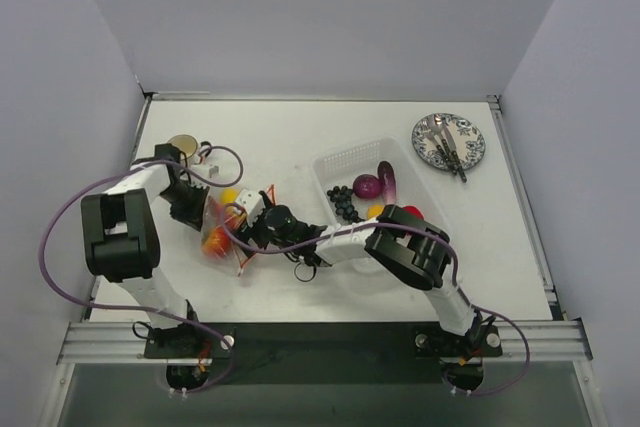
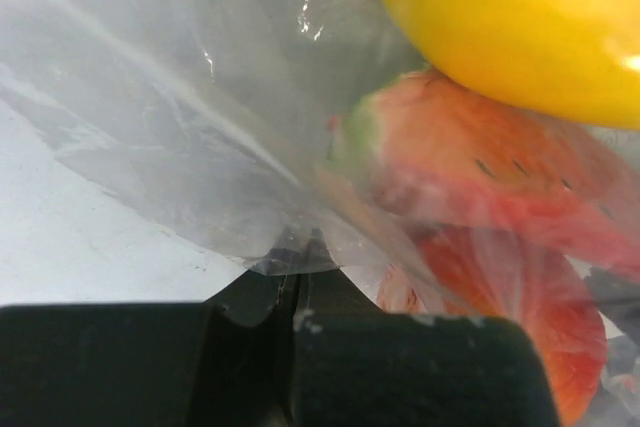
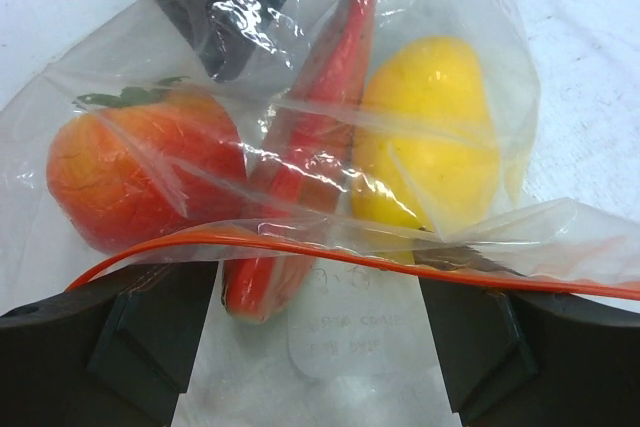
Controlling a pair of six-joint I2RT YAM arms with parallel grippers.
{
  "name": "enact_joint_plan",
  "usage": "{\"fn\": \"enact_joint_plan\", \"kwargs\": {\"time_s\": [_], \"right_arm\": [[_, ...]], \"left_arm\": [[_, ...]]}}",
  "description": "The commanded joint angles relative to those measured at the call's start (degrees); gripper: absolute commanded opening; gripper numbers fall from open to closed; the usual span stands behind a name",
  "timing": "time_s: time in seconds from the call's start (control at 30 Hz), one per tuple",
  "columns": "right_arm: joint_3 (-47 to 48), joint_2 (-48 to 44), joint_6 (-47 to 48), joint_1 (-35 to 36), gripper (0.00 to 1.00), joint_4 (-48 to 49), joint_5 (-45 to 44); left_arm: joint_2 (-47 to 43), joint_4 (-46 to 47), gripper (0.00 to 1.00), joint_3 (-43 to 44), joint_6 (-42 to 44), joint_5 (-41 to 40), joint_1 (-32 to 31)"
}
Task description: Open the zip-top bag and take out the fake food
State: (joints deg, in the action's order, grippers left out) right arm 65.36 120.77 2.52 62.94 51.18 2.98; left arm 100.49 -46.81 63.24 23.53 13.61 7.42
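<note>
Right claw (image 3: 320, 342) apart at zip-top bag (image 3: 455, 7) mouth; left claw (image 2: 295, 287) clamped on it; fake food (image 3: 430, 137) inside.

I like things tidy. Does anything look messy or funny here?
Only the zip-top bag, between the left claw and right claw: it is crumpled, its red-orange zip strip sags in a curve, and the watermelon slice stands on edge between an orange fruit and a yellow one. Nothing looks spilled.

Bag and contents: colours
The zip-top bag (image 3: 300, 27) was clear, its zip strip (image 3: 300, 245) red-orange; ahead of the black right gripper (image 3: 315, 332), orange fruit (image 3: 130, 177) with green top, red slice (image 3: 320, 117), yellow fruit (image 3: 430, 147).
</note>
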Motion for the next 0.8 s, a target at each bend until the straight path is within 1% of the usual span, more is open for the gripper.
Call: {"fn": "enact_joint_plan", "kwargs": {"time_s": [0.0, 0.13, 0.23, 0.27, 0.4, 0.5, 0.53, 0.6, 0.7, 0.73, 0.77], "right_arm": [[2.84, -1.51, 4.67, 1.4, 0.82, 4.63, -1.75], [4.94, 0.51, 6.26, 1.4, 0.81, 3.23, -2.72], [6.7, 1.66, 5.31, 1.22, 0.75, 1.03, -2.81], [7.14, 2.01, 4.78, 1.14, 0.7, -0.28, -2.72], [7.32, 2.71, 3.54, 1.31, 0.62, -3.62, -2.63], [6.71, 2.63, 2.31, 1.31, 0.54, -5.56, -2.63], [6.45, 2.37, 2.14, 1.31, 0.49, -6.0, -2.72], [6.27, 2.19, 1.87, 1.57, 0.46, -7.58, -2.54], [6.53, 2.28, 1.87, 2.01, 0.26, -9.78, -2.63], [6.71, 2.1, 1.87, 2.01, 0.07, -10.22, -2.81], [6.71, 1.93, 1.87, 2.1, 0.0, -11.18, -2.81]], "left_arm": [[1.11, 0.14, 0.0, 1.88, -0.33, 0.02, -0.83], [1.2, 0.05, 0.0, 1.8, -0.24, 0.02, -1.44], [1.2, -0.04, 0.0, 1.8, -0.15, -0.33, -1.53], [1.2, 0.05, 0.0, 1.88, -0.15, -0.33, -1.53], [0.85, 0.14, 0.0, 1.62, 0.2, -0.69, -1.53], [0.41, 0.49, 0.0, 1.09, 0.38, -1.04, -1.53], [0.32, 0.49, 0.0, 1.01, 0.46, -1.04, -1.62], [-0.03, 0.66, 0.0, 0.83, 0.47, -1.13, -1.53], [-0.47, 1.01, 0.0, 0.39, 0.47, -1.13, -1.53], [-0.64, 1.1, 0.0, 0.3, 0.47, -1.21, -1.53], [-0.82, 1.28, 0.0, 0.13, 0.55, -1.3, -1.53]]}}
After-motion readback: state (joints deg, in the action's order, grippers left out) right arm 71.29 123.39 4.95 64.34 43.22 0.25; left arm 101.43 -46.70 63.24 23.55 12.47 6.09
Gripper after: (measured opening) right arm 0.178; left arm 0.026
